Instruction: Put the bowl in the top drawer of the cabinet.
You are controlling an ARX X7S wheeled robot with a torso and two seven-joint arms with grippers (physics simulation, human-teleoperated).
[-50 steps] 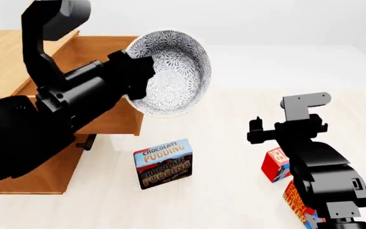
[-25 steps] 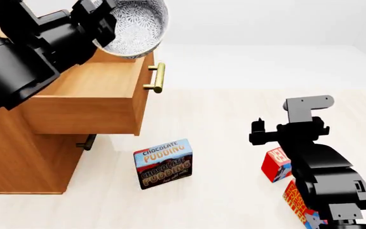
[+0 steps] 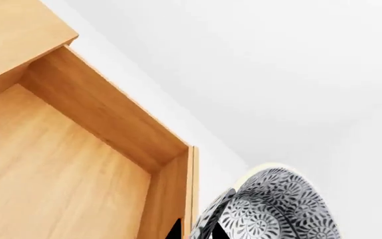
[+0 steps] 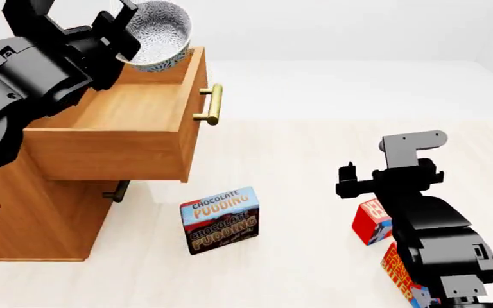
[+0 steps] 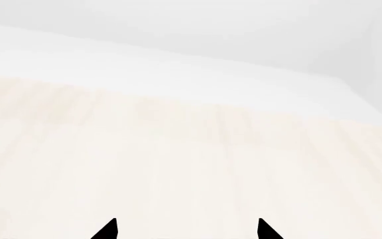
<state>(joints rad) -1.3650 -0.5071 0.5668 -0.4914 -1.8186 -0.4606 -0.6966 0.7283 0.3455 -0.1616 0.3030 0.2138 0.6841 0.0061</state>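
One bowl point(image 4: 155, 33), pinched by the left gripper point(image 4: 125, 40), hangs over the open top drawer point(image 4: 135, 119) at 11 o'clock for release; the right gripper point(image 5: 185, 230) idles, spread.

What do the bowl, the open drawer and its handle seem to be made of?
The bowl looks like glazed ceramic: white with a fine grey printed pattern. The drawer looks like light wood, with visible grain and a matt finish. Its handle looks like brass-coloured metal, smooth and slightly shiny. All are simulator renders, so only appearance.
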